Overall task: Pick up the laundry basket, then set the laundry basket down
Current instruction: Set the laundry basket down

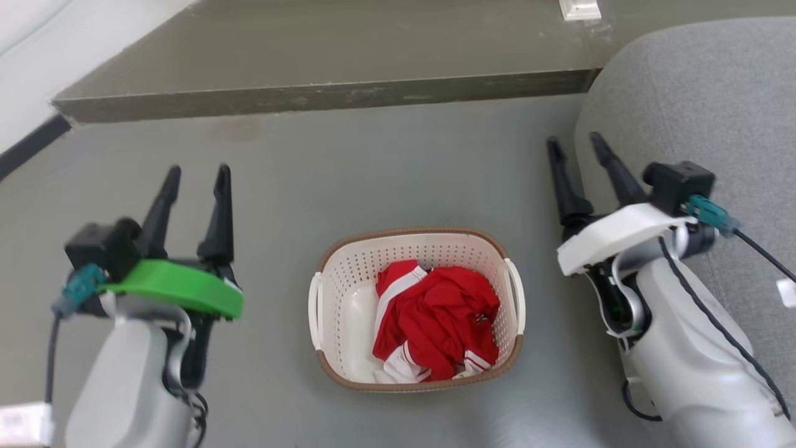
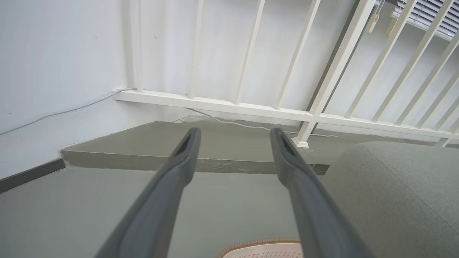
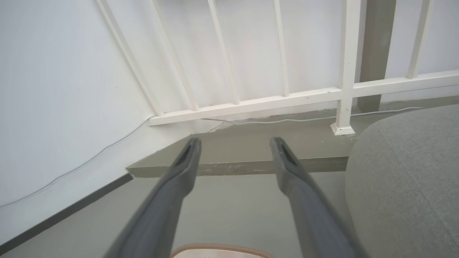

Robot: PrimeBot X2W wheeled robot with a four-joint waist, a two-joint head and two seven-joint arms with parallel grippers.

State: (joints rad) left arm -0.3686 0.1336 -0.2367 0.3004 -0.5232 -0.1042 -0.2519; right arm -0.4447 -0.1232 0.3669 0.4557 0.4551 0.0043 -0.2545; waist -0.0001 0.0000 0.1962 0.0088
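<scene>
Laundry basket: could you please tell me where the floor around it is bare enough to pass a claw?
Bare floor lies between the left claw and the laundry basket, and between basket and step. Tighter on the right, where the right claw hangs beside the sofa.

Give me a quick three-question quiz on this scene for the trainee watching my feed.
1. True or false: the left pincer is shut on the cream-white perforated plastic laundry basket with the brown woven-look rim.
2. What lies in the laundry basket? A) a folded blue towel; B) a crumpled red and white garment; C) a pair of black shoes.
3. Which is nearer the grey fabric sofa: the left pincer or the right pincer?
Key: 1. False: both pincers are open, one on either side of the laundry basket, gripping nothing. 2. B. 3. The right pincer.
</scene>
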